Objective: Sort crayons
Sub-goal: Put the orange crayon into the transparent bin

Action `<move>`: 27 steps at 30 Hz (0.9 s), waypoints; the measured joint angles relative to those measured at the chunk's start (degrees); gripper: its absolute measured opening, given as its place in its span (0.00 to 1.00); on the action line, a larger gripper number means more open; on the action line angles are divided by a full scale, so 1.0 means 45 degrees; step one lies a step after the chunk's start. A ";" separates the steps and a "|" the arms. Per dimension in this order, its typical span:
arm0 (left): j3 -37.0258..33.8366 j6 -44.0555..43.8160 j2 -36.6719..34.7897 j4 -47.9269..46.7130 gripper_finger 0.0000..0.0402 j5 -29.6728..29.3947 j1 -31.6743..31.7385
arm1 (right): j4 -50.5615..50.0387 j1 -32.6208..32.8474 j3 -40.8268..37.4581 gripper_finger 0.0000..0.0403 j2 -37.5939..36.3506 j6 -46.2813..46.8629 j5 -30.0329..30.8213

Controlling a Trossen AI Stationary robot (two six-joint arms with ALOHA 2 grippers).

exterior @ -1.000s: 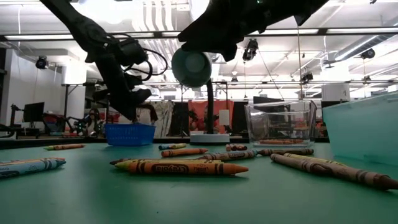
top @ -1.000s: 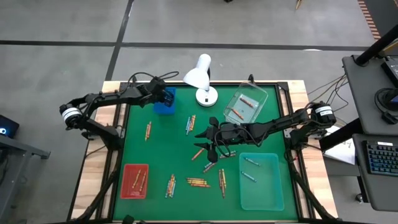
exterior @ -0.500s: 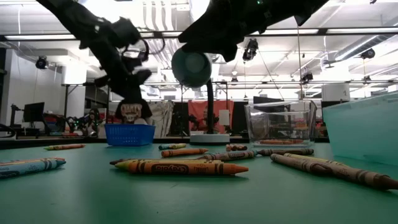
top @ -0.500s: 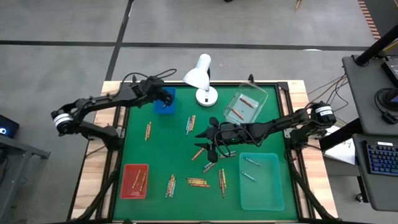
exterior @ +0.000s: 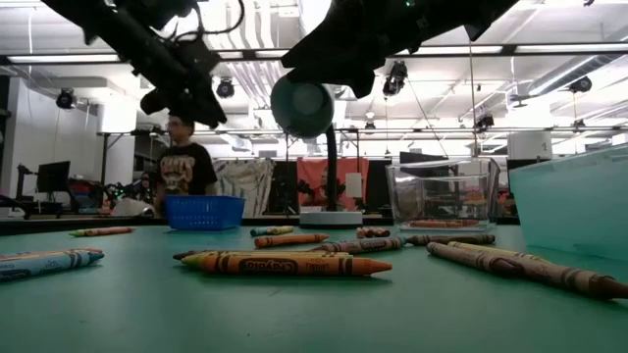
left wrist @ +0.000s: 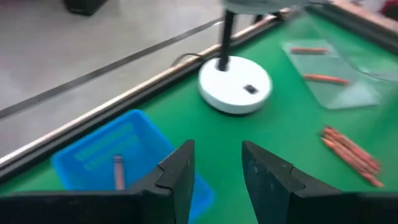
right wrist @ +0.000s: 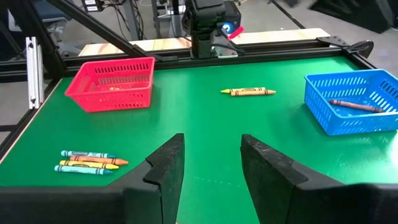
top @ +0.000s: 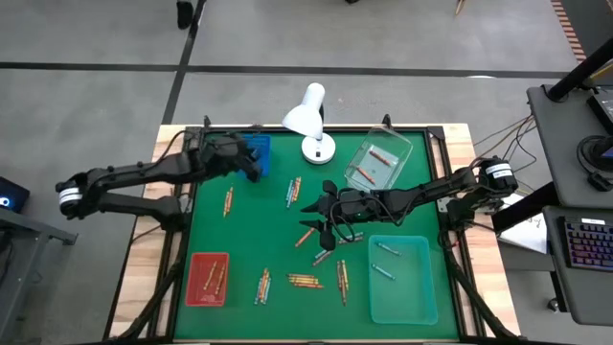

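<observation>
Light wax sticks, easy to pinch, quick to roll

Green felt covers the tabletop [top: 239, 244], and the crayons [exterior: 285, 263] lie scattered on it: nearest the low camera a yellow-orange paper-wrapped one, with a brown pair [exterior: 520, 267] beside it, then small clusters toward the middle, and a few already in the red mesh basket [top: 208, 279], the teal plastic tray [top: 402, 279], the clear plastic box [top: 378, 159] and the blue mesh basket [left wrist: 109, 162]. Each stick looks light, stiff and brittle, round enough to roll; a pinch across the wrapped middle seems safest. Mid-table the right hand [right wrist: 210, 163] hangs open and empty over loose crayons. Farther back, the left hand [left wrist: 216, 167] hovers empty, fingers parted, beside the blue basket, near a white desk lamp [top: 312, 123]
</observation>
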 joint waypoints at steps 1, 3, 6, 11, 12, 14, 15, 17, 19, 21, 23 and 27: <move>-0.0077 -0.0114 -0.0150 -0.0002 0.29 -0.0010 -0.0286 | 0.0000 0.0000 0.0000 0.36 0.0000 0.0047 0.0000; -0.0171 -0.0336 -0.0390 -0.0008 0.29 -0.0188 -0.0851 | -0.0005 0.0000 0.0000 0.36 0.0000 0.0090 0.0000; -0.0216 -0.0562 -0.0622 -0.0013 0.29 -0.0740 -0.1753 | -0.0043 0.0000 0.0000 0.36 0.0000 0.0280 0.0000; -0.0211 -0.0659 -0.0759 -0.0006 0.29 -0.1534 -0.3230 | -0.0267 0.0000 -0.0005 0.36 0.0000 0.0465 0.0000; -0.0211 -0.0668 -0.0759 -0.0005 0.29 -0.1555 -0.3488 | -0.0267 0.0000 -0.0005 0.35 0.0000 0.0511 -0.0003; -0.0211 -0.0791 -0.0733 0.0006 0.29 -0.1574 -0.3989 | -0.0306 0.0000 -0.0005 0.35 0.0000 0.0671 -0.0004; -0.0211 -0.0868 -0.0710 0.0006 0.29 -0.1579 -0.4203 | -0.0367 0.0000 -0.0005 0.34 0.0000 0.0725 -0.0005; -0.0211 -0.0950 -0.0629 0.0001 0.29 -0.1579 -0.4634 | -0.0527 0.0000 -0.0005 0.34 0.0000 0.0892 -0.0005; -0.0211 -0.0955 -0.0551 0.0003 0.29 -0.1583 -0.5027 | -0.0644 0.0000 -0.0005 0.34 0.0000 0.1027 -0.0009; -0.0211 -0.0973 -0.0436 0.0003 0.29 -0.1585 -0.5382 | -0.0865 0.0000 -0.0001 0.34 0.0000 0.1311 -0.0010; -0.0211 -0.1085 -0.0286 0.0002 0.29 -0.1587 -0.5724 | -0.1466 0.0000 0.0147 0.34 0.0000 0.1585 -0.0015; -0.0211 -0.1506 0.0233 0.0050 0.29 -0.1584 -0.6207 | -0.3473 0.0000 0.1049 0.34 0.0005 0.2088 -0.0015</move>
